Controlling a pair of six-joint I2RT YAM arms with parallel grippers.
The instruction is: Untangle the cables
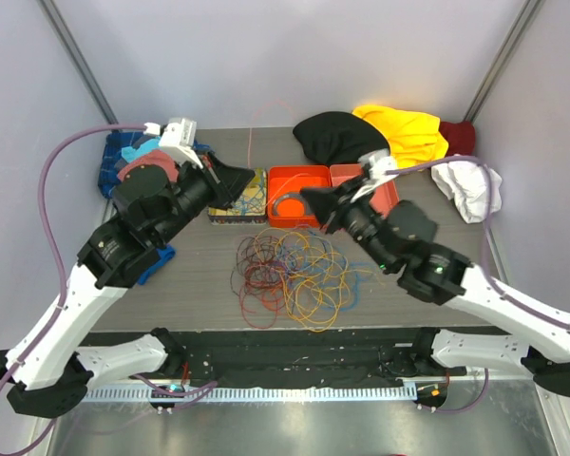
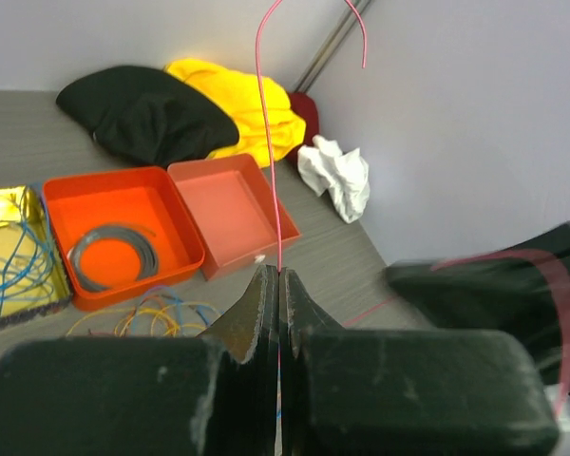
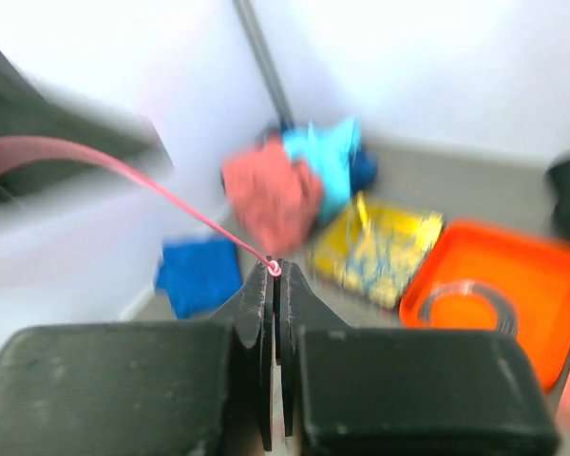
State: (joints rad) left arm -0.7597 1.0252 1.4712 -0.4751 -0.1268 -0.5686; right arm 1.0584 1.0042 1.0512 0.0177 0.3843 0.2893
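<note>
Clamped shut with the left gripper (image 2: 279,277) on a thin pink cable (image 2: 263,142) rising straight up; pinched likewise with the right gripper (image 3: 274,273) at a curled pink tip (image 3: 275,269) (view badly blurred). Heaped as loose tangled cables (image 1: 290,271) on the table (image 1: 199,294), just in front of the orange tray (image 1: 294,180).

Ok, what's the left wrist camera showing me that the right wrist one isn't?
Left wrist only: yellow cloth, white rag and an edge of the loose tangle. Right wrist only: pink cloth, cyan cloth and blue cloth, all blurred. Both: black cloth, the empty paler tray, the orange tray holding the grey coil, the yellow tin of wires, and a pink cable pinched in that camera's own shut gripper, left gripper and right gripper alike.
</note>
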